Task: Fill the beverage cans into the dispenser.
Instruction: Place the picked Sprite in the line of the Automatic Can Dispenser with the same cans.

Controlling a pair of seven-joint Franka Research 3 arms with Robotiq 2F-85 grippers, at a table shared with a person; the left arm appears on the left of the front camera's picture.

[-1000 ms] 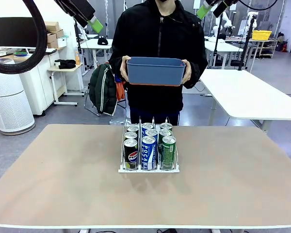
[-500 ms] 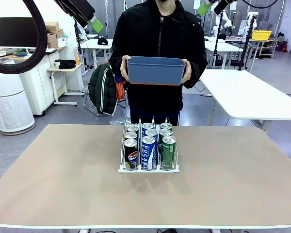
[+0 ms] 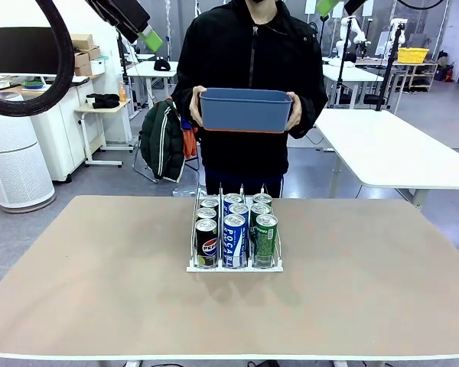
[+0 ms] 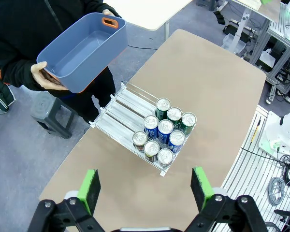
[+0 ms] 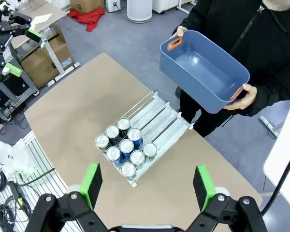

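Nine beverage cans (image 3: 235, 229) fill the dispenser (image 3: 235, 266) at mid-table in my front view, a person holding a blue bin (image 3: 245, 110) behind, while my left gripper (image 4: 146, 188) and, likewise, my right gripper (image 5: 147, 187) hang spread wide and empty above the rack.

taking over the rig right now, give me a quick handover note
Left pincer: open, empty, raised high above the table.
Right pincer: open, empty, also raised.
Dispenser: mid-table, nine beverage cans at its near end, three per lane.
Person: standing at the far side, holding the blue bin in both hands; it looks empty.
Done: cans loaded.
Left: apparently nothing; no loose cans on the table.
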